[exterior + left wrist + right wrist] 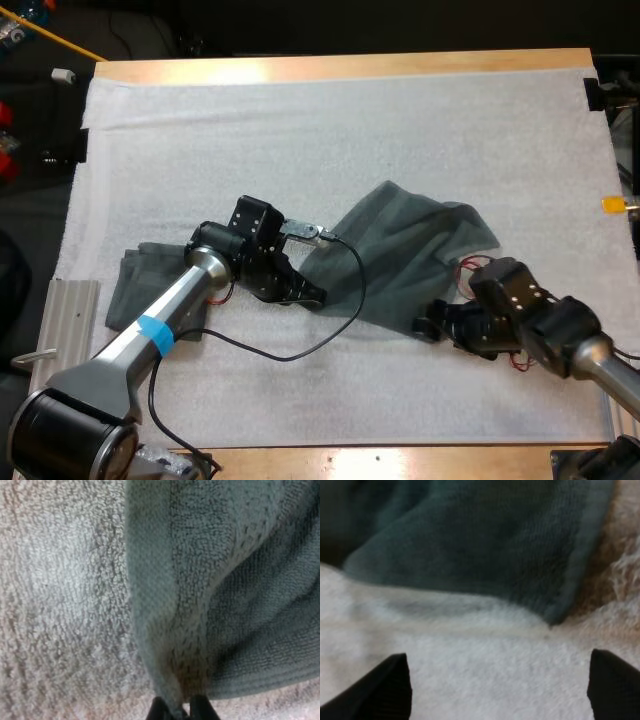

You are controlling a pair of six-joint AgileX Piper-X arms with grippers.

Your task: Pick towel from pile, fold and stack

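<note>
Towel [400, 250] lies spread on white mat [300, 130], long axis slanting from left gripper [312, 296] toward far right; right gripper [428, 322] just beside its near corner, bare mat all round the towel
Left wrist: fingers [161, 711] pinch towel's hem
Right wrist: fingers [385, 690] wide apart, clear; towel corner straight ahead

The far quarter of the white mat [300, 120] lies bare — we could pass there. The spread towel [410, 250] covers the middle-right, and a second towel [128, 290] sits near-left — both in our way.
</note>
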